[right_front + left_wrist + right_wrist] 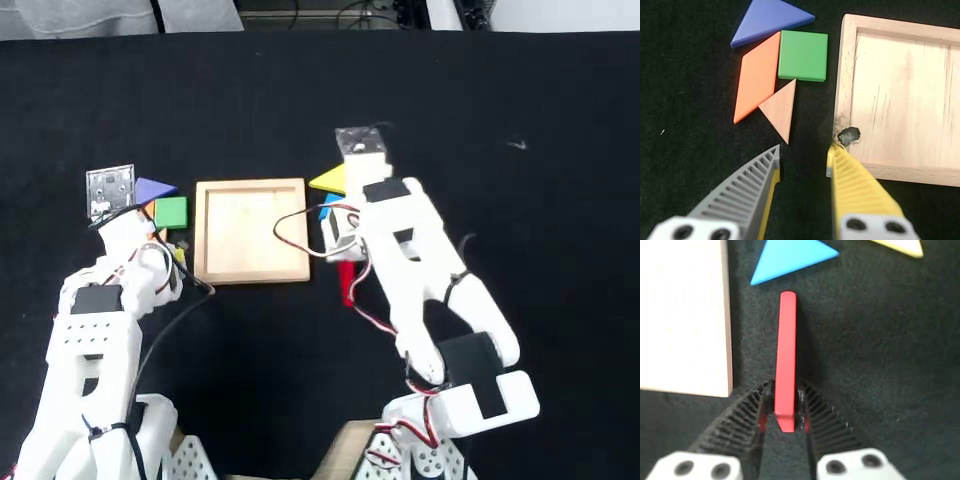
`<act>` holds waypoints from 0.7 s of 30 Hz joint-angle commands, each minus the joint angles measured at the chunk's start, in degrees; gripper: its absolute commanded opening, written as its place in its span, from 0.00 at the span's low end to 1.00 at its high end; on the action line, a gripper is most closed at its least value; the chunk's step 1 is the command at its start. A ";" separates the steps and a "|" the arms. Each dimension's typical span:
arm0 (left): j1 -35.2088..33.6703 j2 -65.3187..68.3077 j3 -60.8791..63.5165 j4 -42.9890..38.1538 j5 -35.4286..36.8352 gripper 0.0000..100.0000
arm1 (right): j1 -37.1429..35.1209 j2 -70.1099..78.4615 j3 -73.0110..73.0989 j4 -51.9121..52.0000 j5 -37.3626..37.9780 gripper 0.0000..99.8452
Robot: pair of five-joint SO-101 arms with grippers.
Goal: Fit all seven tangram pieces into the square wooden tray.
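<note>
Black tabletop, tray empty: nothing placed yet. My right hand pinches the red piece on edge; left hand gapes, empty.

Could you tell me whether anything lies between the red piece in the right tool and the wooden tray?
Nothing visible does. The red piece, clamped on edge in the right tool, sits just outside the tray, with only black cloth between them. The blue triangle lies past the piece's tip, off that path.
</note>
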 commanded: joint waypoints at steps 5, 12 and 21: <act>-5.93 -0.53 -0.84 -0.88 0.44 0.16 | -0.53 -3.47 -12.79 10.90 25.85 0.01; -20.35 -0.53 -0.48 2.02 -1.67 0.16 | -3.34 -3.03 -30.90 25.05 40.44 0.01; -28.97 -0.53 5.93 0.09 -10.02 0.16 | -18.29 0.48 -32.84 20.57 56.88 0.01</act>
